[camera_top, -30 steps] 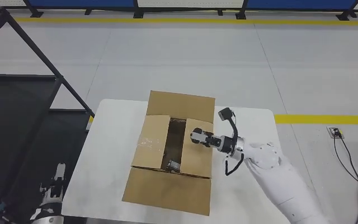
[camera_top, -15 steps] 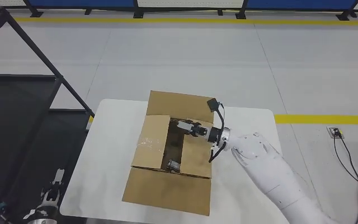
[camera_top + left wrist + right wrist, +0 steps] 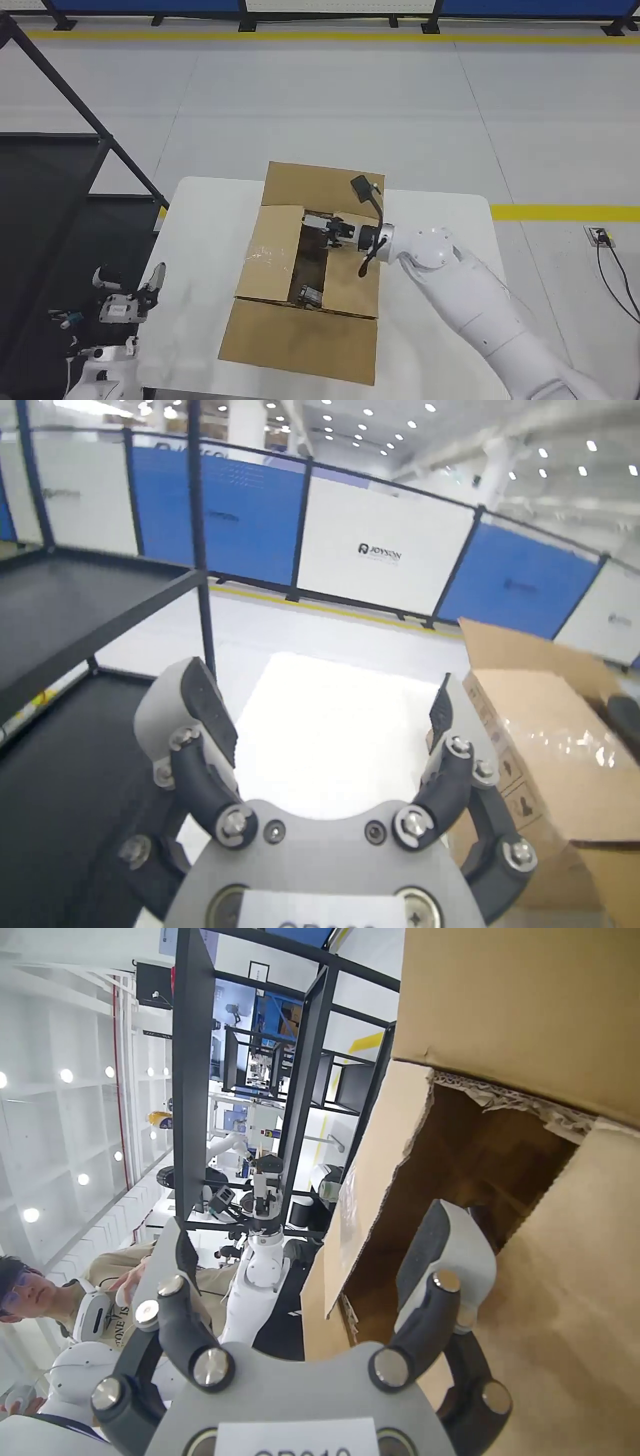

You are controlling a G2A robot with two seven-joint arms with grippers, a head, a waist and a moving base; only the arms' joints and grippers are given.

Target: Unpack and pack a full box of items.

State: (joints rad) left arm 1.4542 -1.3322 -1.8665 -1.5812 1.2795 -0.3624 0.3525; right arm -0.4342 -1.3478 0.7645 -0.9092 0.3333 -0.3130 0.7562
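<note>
A brown cardboard box [image 3: 270,255] stands on the white table [image 3: 190,300], its flaps partly spread and a dark gap down the middle. A small dark item [image 3: 310,294] lies inside at the near end of the gap. My right gripper [image 3: 316,222] hovers over the far end of the gap, open and holding nothing; its own view shows the box opening [image 3: 465,1163] just beyond the fingertips [image 3: 447,1228]. My left gripper [image 3: 128,293] is off the table's left edge, open and holding nothing, with the box [image 3: 545,720] to its side.
A black metal rack [image 3: 60,200] stands left of the table, close to the left gripper. The box's far flap [image 3: 322,186] stands up and the near flap [image 3: 300,345] lies out toward the table's front edge. Bare table lies right of the box [image 3: 440,230].
The right gripper has moved left from above the right flap to over the box's gap. The left gripper has risen and come nearer the table's left edge.
</note>
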